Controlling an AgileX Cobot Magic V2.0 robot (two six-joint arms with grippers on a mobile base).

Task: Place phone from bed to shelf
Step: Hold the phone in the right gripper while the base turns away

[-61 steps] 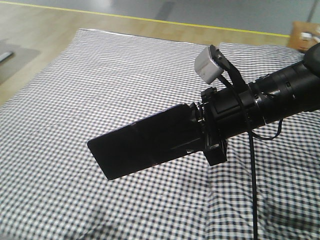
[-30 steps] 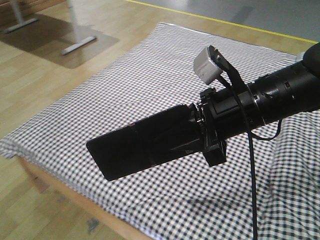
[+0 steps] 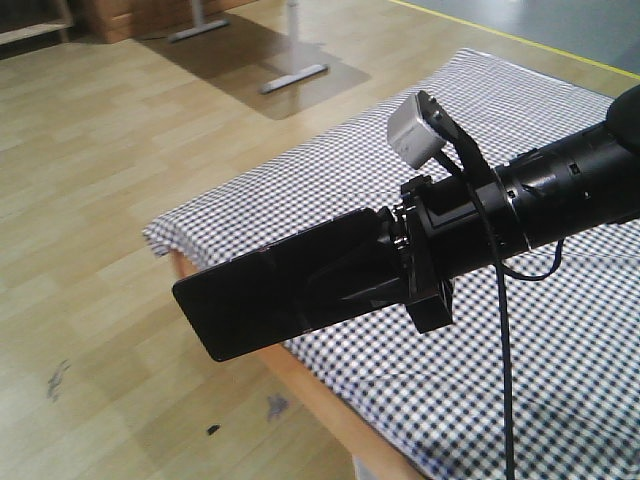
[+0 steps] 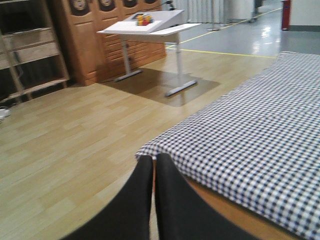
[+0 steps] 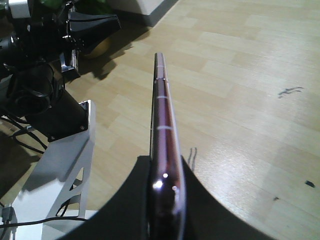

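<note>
the right gripper clamped the phone, clear of the bed; the left gripper sat closed and empty. reaching the shelf was left.

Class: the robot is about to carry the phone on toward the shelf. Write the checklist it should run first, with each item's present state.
1. Grip: ok, the right gripper clamps the phone at one end.
2. Clearance: ok, the phone hangs in the air above the bed edge.
3. Other arm: ok, the left gripper is shut on nothing.
4. Route: cannot tell; a white desk stands on the floor ahead.
5. Target: cannot tell; only dim wooden shelving shows, far left in the left wrist view.
</note>
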